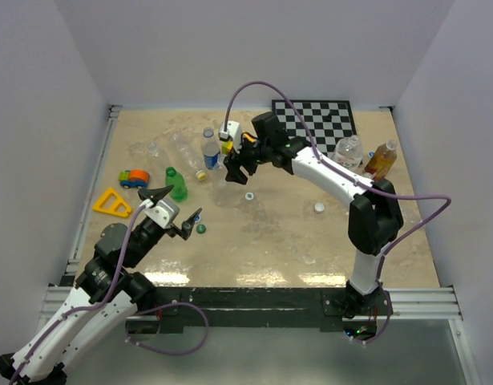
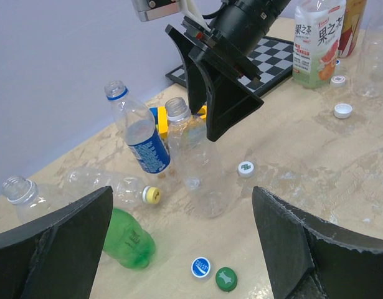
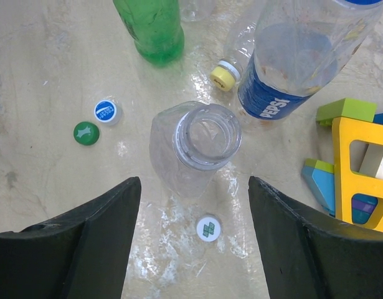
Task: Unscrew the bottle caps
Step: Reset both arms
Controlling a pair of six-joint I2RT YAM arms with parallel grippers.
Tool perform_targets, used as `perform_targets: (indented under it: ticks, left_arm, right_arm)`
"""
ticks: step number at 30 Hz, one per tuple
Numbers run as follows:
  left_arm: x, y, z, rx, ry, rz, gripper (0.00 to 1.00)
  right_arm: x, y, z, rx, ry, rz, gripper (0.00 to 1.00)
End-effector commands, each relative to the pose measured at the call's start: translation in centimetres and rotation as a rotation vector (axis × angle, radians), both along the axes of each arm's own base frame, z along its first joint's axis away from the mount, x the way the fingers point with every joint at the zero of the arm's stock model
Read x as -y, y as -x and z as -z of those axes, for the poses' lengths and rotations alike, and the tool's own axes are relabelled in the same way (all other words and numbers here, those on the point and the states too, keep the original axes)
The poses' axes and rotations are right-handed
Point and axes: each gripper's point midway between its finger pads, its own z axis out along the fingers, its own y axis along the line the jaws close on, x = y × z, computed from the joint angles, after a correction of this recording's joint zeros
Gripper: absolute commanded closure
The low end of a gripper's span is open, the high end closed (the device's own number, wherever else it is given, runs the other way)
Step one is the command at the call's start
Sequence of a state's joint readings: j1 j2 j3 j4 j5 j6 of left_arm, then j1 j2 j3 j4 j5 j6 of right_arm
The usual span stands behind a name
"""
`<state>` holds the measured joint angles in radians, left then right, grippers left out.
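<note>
An uncapped clear bottle (image 3: 192, 144) (image 2: 196, 163) stands upright under my right gripper (image 3: 192, 182) (image 1: 236, 170). That gripper is open, its fingers apart on either side of the bottle's neck without touching it. A white cap with a green logo (image 3: 208, 228) (image 2: 245, 168) lies beside the bottle's base. A blue cap (image 2: 201, 267) and a green cap (image 2: 226, 279) lie loose in front of my open, empty left gripper (image 2: 182, 199) (image 1: 178, 212). A yellow cap (image 2: 152, 195) sits on a clear bottle lying flat. An open green bottle (image 2: 126, 240) and an open blue-labelled bottle (image 2: 141, 134) stand nearby.
Toy blocks (image 3: 350, 156) sit just right of the blue-labelled bottle. A chessboard (image 1: 314, 119) lies at the back, with a juice bottle (image 1: 381, 158) and a clear bottle (image 1: 348, 151) to its right. Another white cap (image 1: 319, 208) lies mid-table. A yellow triangle (image 1: 111, 204) and toy car (image 1: 134, 178) are at left.
</note>
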<state>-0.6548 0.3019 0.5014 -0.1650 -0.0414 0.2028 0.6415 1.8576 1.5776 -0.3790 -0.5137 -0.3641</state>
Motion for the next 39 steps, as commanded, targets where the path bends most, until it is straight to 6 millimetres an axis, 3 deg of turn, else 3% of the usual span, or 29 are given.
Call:
perform_targets:
  ticks: [1,5,9,14,16,18,20,26,31,39]
  left_arm:
    - [0.0,-0.2,-0.8,0.028,0.012,-0.003,0.02]
    - [0.1,-0.2,-1.4,0.027,0.043,-0.003,0.01]
    - [-0.3,-1.1,-3.0,-0.025,0.140,-0.067,0.00]
    - [0.4,-3.5,-6.2,-0.131,0.222,-0.147,0.00]
    - [0.8,-4.5,-8.2,-0.164,0.264,-0.162,0.00]
    - [1.3,-5.6,-10.2,-0.196,0.283,-0.152,0.00]
    - [2.1,-6.0,-12.8,-0.207,0.308,-0.094,0.00]
    - [1.6,-6.6,-18.7,-0.163,0.299,-0.092,0.00]
    - [0.8,-5.1,-21.8,-0.097,0.302,-0.079,0.00]
    - [-0.2,-3.6,-22.6,-0.074,0.306,-0.082,0.00]
  right_arm:
    - [0.6,-0.2,-3.6,0.073,-0.050,0.017,0.27]
    - [1.1,0.1,-4.3,0.084,-0.049,0.016,0.27]
    - [3.6,0.4,-7.2,0.160,-0.058,0.040,0.27]
    - [10.4,0.9,-13.8,0.291,-0.089,0.148,0.26]
    - [13.3,1.3,-16.8,0.360,-0.104,0.234,0.21]
    - [16.4,1.8,-20.2,0.411,-0.150,0.377,0.08]
    - [19.0,2.8,-23.7,0.461,-0.232,0.456,0.02]
    - [26.1,6.5,-32.1,0.613,-0.478,0.796,0.02]
    - [28.1,9.0,-34.2,0.713,-0.464,0.840,0.02]
    - [29.8,10.4,-35.0,0.678,-0.574,0.950,0.02]
